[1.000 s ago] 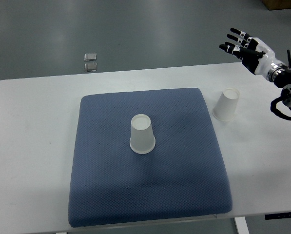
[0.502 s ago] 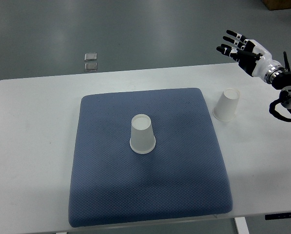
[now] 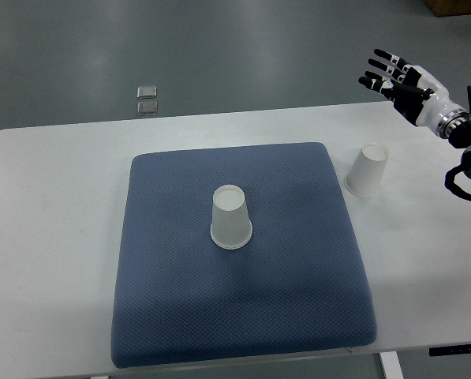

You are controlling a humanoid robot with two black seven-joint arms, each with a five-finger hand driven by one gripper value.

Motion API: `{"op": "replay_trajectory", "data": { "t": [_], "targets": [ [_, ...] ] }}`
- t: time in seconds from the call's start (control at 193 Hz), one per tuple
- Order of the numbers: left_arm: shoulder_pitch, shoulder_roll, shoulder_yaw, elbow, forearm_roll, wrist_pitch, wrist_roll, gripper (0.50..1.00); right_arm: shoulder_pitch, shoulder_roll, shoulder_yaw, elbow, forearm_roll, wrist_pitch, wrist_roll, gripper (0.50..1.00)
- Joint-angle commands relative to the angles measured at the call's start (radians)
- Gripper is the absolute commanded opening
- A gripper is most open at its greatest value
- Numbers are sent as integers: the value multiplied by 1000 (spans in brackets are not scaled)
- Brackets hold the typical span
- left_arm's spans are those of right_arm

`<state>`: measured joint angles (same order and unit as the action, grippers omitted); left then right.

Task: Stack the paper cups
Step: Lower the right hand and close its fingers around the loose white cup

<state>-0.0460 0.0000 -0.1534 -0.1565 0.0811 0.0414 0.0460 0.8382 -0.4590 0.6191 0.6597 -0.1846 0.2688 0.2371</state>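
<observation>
Two paper cups, both upside down. One cup (image 3: 231, 218) stands near the middle of a blue pad (image 3: 180, 316). Other cup (image 3: 368, 169) stands on the bare white surface (image 3: 54, 237), just off the pad's right edge near its far corner; leans a little away from that edge in this view. Cups well apart, not stacked.

Right hand (image 3: 405, 77) enters from the right edge, high in frame, over the far right corner of the surface. Black and white shell, silver wrist. Fingers (image 3: 381, 58) apart and extended, pointing left and away, holding nothing. Hand is beyond and to the right of the off-pad cup, not touching it. Dark cable loop (image 3: 464, 170) shows at the right edge below the wrist.

Left arm not seen.

Pad covers most of the middle of the surface, its near edge close to the surface's near edge. Grey floor beyond, with two small square plates (image 3: 147, 100) set one behind the other, just past the far edge.
</observation>
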Motion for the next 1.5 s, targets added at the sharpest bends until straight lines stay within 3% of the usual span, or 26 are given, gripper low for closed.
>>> {"op": "replay_trajectory", "data": {
  "t": [0.0,0.119,0.212,0.331,0.476,0.818,1.108,1.497],
  "targets": [
    [0,0,0,0,0,0,0,1000,-1,-27,-1,0,0,39,2,921],
    [0,0,0,0,0,0,0,1000,1,-66,-4,1,-12,127,19,919],
    [0,0,0,0,0,0,0,1000,2,-84,-2,8,-110,144,31,919],
    [0,0,0,0,0,0,0,1000,2,-105,-2,26,-380,141,110,919],
    [0,0,0,0,0,0,0,1000,2,-132,-4,87,-713,106,191,917],
    [0,0,0,0,0,0,0,1000,7,-153,-58,138,-1266,4,252,917],
    [0,0,0,0,0,0,0,1000,65,-147,-248,132,-1354,-123,255,919],
    [0,0,0,0,0,0,0,1000,67,-118,-266,47,-1475,-175,248,917]
  ]
}}
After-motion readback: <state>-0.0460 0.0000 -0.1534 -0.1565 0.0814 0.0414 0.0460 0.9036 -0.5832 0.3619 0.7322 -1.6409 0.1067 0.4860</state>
